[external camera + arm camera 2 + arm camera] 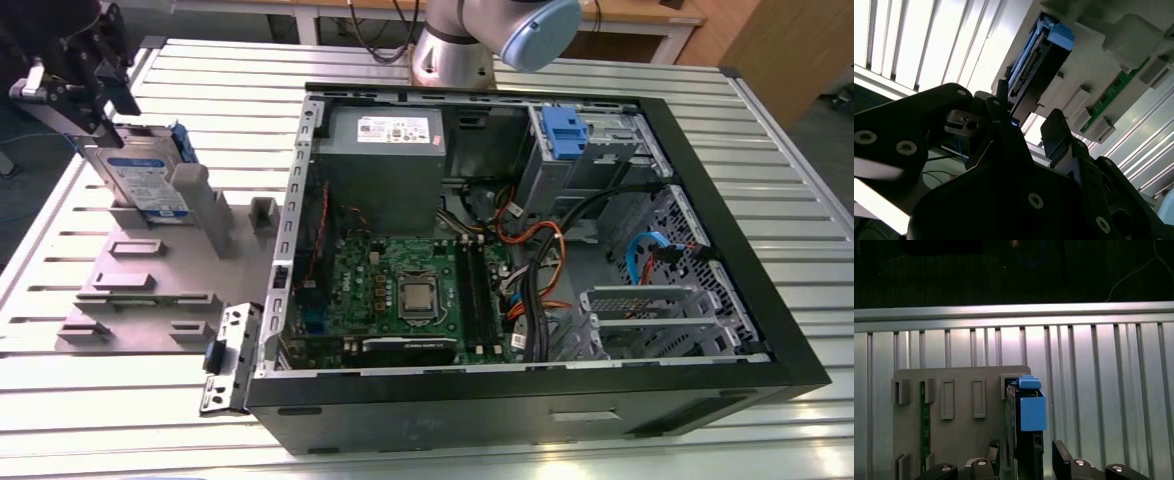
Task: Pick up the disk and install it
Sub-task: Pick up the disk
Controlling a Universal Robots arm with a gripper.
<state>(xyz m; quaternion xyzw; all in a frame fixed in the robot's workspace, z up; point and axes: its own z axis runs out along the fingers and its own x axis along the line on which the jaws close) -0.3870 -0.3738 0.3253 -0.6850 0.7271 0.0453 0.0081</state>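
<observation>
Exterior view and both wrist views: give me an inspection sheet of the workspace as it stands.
Surface: slatted metal table; a grey holder plate lies at the exterior view's left, beside the open computer case.
Job's things: the disk stands on edge in a slot of the holder plate, not yet installed.
Clutter: a green circuit board stands in another slot of the plate.
Gripper: the gripper is open, one finger on each side of the disk, with gaps showing.
Cables: orange, black and blue cables run inside the case.
Surroundings: arm base behind the case; wooden furniture beyond the table.
</observation>
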